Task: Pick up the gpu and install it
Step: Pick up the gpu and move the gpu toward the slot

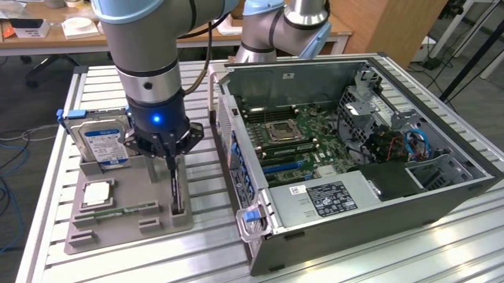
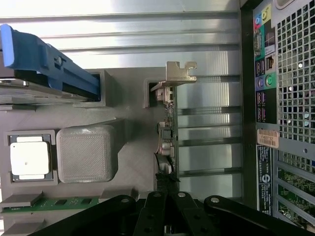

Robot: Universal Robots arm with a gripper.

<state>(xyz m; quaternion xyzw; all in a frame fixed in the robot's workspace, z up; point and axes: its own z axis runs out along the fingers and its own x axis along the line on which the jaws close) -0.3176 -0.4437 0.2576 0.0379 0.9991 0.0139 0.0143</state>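
One arm reaches down over a grey tray (image 1: 126,231) on a slatted metal table (image 1: 118,82). Its gripper (image 1: 170,158) has the jaws closed on the upper edge of the graphics card (image 1: 176,191), which stands on edge in a slot of the tray, just beside the open computer case (image 1: 354,239).

In the wrist view the gripper (image 2: 166,192) pinches the same card (image 2: 166,132), seen edge-on, with the silver bracket (image 2: 180,72) at the card's far end.

Three other parts sit in the tray:
- A hard drive (image 1: 104,143) stands upright at the back with a blue and white label; the print on it is too small to read.
- A processor chip (image 1: 96,193) lies flat in a square pocket.
- A memory stick (image 1: 126,210) lies in a narrow slot nearer the front.

Inside the case:
- The green motherboard (image 1: 291,135) is exposed.
- A black label (image 1: 331,199) with white print lies on the silver box near the front.
- A small white sticker (image 1: 297,190) sits beside that label.

None of this writing can be made out. On the case's back panel (image 2: 290,73), in the wrist view, there are coloured round sockets and an orange sticker (image 2: 268,139), also unreadable.
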